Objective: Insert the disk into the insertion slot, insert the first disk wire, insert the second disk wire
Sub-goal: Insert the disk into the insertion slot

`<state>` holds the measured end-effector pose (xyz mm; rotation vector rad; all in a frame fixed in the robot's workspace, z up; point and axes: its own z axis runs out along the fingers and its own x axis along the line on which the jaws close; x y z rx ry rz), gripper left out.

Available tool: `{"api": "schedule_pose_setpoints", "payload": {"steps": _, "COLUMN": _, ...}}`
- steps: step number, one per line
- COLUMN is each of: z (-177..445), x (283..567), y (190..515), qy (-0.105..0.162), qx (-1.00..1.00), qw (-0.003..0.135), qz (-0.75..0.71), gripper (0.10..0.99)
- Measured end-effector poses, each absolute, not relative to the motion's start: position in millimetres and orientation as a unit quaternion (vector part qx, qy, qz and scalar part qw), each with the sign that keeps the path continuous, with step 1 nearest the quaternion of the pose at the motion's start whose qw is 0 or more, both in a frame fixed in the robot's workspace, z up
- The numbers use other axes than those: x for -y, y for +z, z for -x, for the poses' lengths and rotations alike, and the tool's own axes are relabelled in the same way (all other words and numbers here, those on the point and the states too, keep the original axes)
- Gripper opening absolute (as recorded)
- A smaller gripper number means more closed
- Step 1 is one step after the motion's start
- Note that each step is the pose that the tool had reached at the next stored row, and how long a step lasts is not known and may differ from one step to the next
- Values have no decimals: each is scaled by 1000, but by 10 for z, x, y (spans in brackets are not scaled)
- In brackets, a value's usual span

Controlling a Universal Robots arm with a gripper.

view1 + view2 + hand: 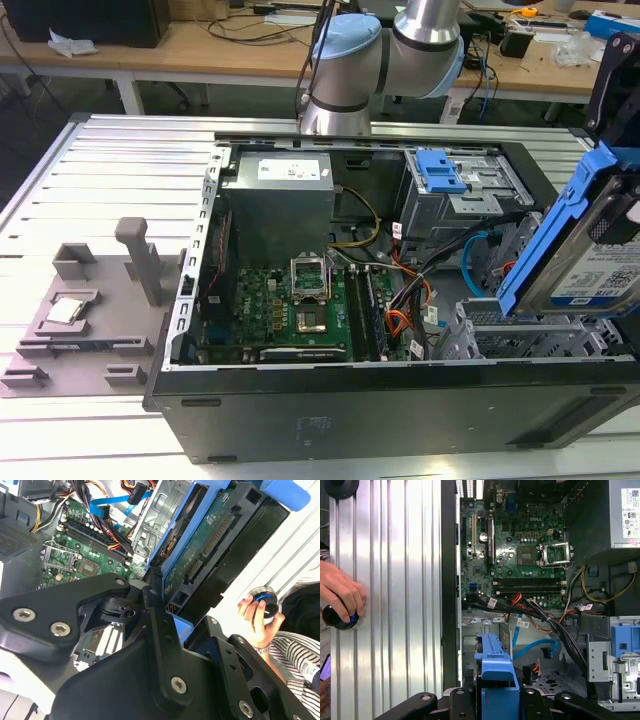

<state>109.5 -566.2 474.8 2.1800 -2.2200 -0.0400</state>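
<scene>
We log the insertion slot (pixel 500 340) at the case's near corner, toward the exterior view's right, and just above it the disk (pixel 585 250), clamped in the gripper (pixel 495 697), its long axis tilted steeply down toward the slot.

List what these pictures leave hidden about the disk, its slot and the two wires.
Disk: its far end is cut off by the exterior view's right edge.
Slot: partly covered by the tilted disk in the exterior view.
Light blue cable: one end runs behind the disk in the first wrist view.
Orange wires: their ends are too small to tell among the black cables in the exterior view.
</scene>
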Motion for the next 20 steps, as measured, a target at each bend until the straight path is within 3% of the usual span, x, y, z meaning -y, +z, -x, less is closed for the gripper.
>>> {"api": "schedule_pose_setpoints", "payload": {"steps": 20, "z": -1041, "x": 5495, "y": 4435, "qy": -13, "qx": 713, "qw": 15, "qz": -701, "gripper": 369}}
